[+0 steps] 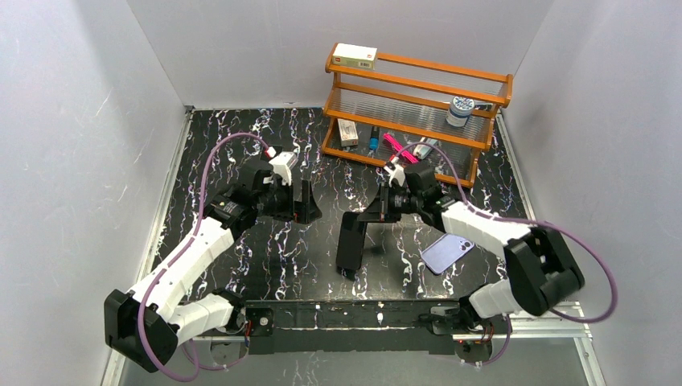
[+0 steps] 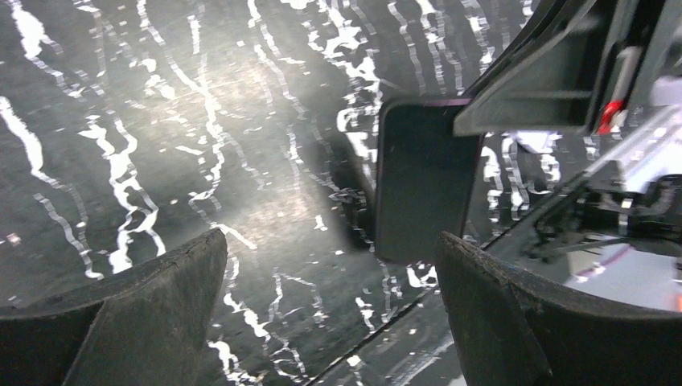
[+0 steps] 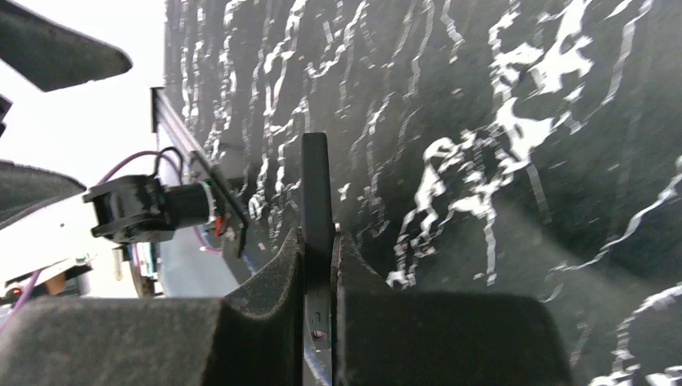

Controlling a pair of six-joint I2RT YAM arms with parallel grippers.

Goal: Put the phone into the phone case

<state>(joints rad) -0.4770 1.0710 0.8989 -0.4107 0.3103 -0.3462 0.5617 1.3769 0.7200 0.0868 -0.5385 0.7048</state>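
A black phone [image 1: 350, 245] is held tilted in the air, its lower end above the black marbled table. My right gripper [image 1: 359, 217] is shut on its upper part. In the right wrist view the phone [image 3: 315, 185] shows edge-on, clamped between my fingers [image 3: 277, 281]. The pale lavender phone case [image 1: 446, 253] lies flat on the table, right of the phone and just below my right forearm. My left gripper [image 1: 308, 205] is open and empty, left of the phone. In the left wrist view it [image 2: 330, 281] faces the phone [image 2: 422, 181], with a gap between them.
An orange wire shelf [image 1: 418, 88] stands at the back right with a white box [image 1: 355, 55] on top, a jar [image 1: 460, 111] and several small items. White walls enclose the table. The arm bases and a black rail [image 1: 346, 315] run along the near edge.
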